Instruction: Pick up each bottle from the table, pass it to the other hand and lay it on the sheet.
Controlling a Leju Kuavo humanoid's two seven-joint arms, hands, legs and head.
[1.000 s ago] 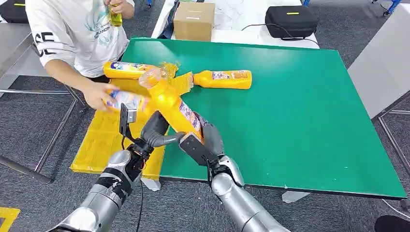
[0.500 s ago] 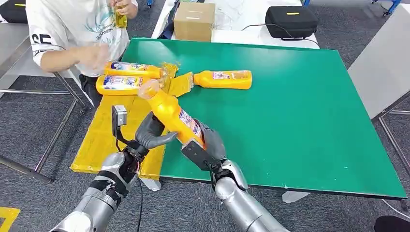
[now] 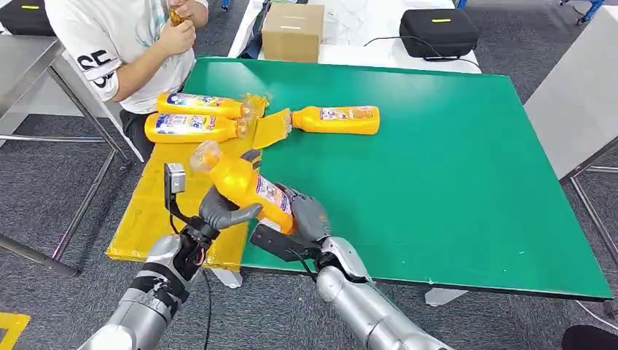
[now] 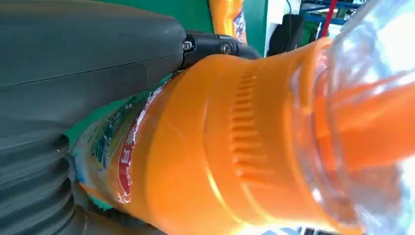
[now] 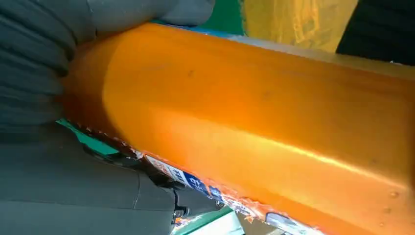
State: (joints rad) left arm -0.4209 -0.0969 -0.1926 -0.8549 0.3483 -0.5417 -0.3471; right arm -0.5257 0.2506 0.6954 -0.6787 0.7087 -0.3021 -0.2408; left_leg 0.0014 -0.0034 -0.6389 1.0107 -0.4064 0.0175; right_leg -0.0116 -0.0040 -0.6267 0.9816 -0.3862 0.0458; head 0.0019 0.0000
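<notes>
Orange bottle [image 3: 248,188] sits low and left of centre in the head view, tilted, clear cap toward the upper left, base toward the lower right. Right hand [image 3: 295,219] grasps its lower body from beneath; label faces up. Left hand [image 3: 222,208] is at the bottle's upper body, thumb against its underside; the left wrist view shows the ribbed shoulder and clear cap close against the hand, so both hands appear to have hold of it. The bottle hangs over the near left edge of the green table [image 3: 452,168], where the yellow sheet [image 3: 157,211] overlaps it.

Two more bottles [image 3: 193,117] lie side by side at the sheet's far end, upper left. A fourth bottle [image 3: 339,119] lies on the table just right of them, cap pointing left.

Person in white shirt [image 3: 120,44] at upper left, hands raised to the chest. Cardboard box [image 3: 293,31] and black case [image 3: 439,30] along the top edge.
</notes>
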